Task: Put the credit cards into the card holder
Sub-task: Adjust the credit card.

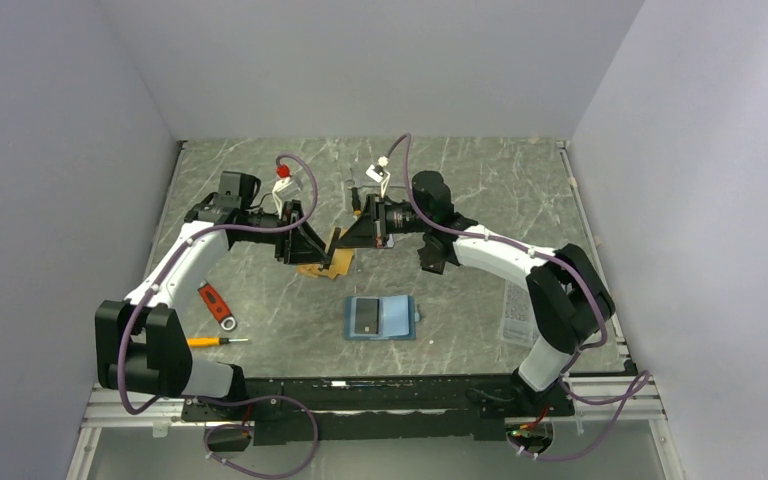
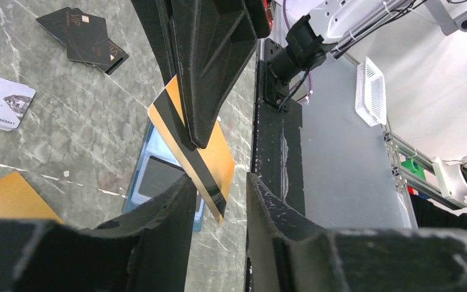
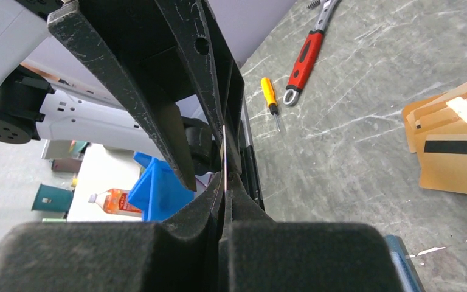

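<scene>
My right gripper (image 3: 226, 173) is shut on the top edge of an orange-gold credit card with a black stripe (image 2: 216, 155), held upright above the table. My left gripper (image 2: 220, 179) faces it with jaws apart, and the card's lower corner hangs between its fingers; a gap shows on one side. Both grippers meet at mid-table (image 1: 335, 243). Several more orange-gold cards (image 3: 456, 152) lie on the table below. The teal-blue card holder (image 1: 400, 318) lies open nearer the bases, a dark card (image 1: 365, 315) in its left pocket.
A red-handled wrench (image 1: 217, 304) and an orange screwdriver (image 1: 210, 341) lie at the left. A clear printed packet (image 1: 516, 315) sits at the right. Dark cards (image 2: 85, 36) and white printed cards (image 2: 0, 100) lie further back on the marble top.
</scene>
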Motion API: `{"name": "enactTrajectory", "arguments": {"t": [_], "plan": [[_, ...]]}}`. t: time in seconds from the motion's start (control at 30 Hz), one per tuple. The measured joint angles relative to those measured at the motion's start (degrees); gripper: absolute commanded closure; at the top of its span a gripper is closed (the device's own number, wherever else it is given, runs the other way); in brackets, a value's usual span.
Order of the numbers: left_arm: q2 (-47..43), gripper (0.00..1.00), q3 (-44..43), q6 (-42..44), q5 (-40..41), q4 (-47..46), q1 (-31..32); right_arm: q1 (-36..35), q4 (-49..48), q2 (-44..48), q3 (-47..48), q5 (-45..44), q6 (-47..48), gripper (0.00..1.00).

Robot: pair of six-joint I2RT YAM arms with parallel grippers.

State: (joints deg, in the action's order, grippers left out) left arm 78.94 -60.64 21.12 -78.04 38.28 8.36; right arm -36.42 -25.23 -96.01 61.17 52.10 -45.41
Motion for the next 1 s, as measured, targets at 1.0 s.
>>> {"name": "enactTrajectory", "arguments": {"t": [1.0], "plan": [[-0.39, 0.62, -0.87, 0.92, -1.25, 2.64, 0.7, 1.11, -2.29, 2.62, -1.36, -8.2, -0.63, 1.0]]}}
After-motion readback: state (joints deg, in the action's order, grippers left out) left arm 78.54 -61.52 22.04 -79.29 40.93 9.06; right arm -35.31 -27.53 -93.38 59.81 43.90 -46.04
